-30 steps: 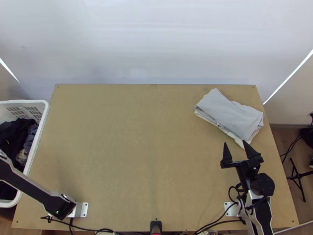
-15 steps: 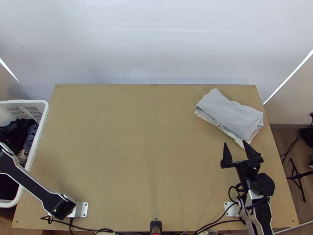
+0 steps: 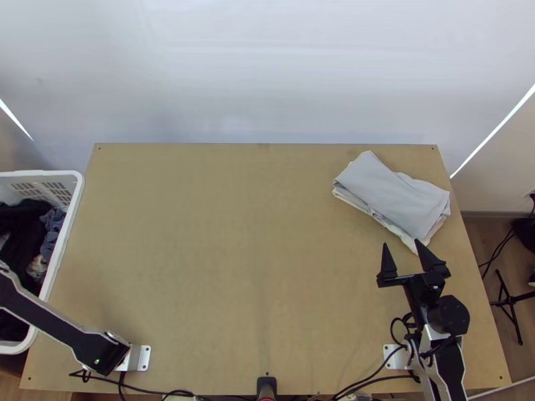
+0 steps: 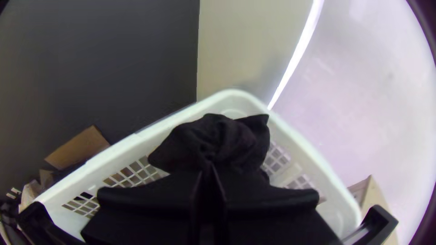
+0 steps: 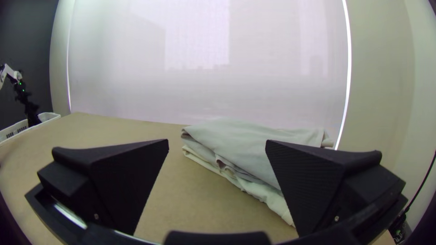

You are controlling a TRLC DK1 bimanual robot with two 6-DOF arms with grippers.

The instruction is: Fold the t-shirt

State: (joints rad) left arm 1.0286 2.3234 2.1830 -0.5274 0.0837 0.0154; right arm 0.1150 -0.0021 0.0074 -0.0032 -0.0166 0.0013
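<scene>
Over the white basket point(image 3: 75, 194), the left gripper point(image 4: 210, 169) clenches bunched black cloth point(image 4: 215, 138) (whether that is the t-shirt, I cannot tell), the basket's rim around it. The right gripper point(image 3: 400, 243), released and spread, stands just before the pale folded stack point(image 3: 394, 194) near the table's point(image 3: 234, 267) right edge

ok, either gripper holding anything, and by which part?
Left gripper is shut on black cloth, by a bunched bit; can't tell which part of it. Right gripper is open, nothing held.
</scene>
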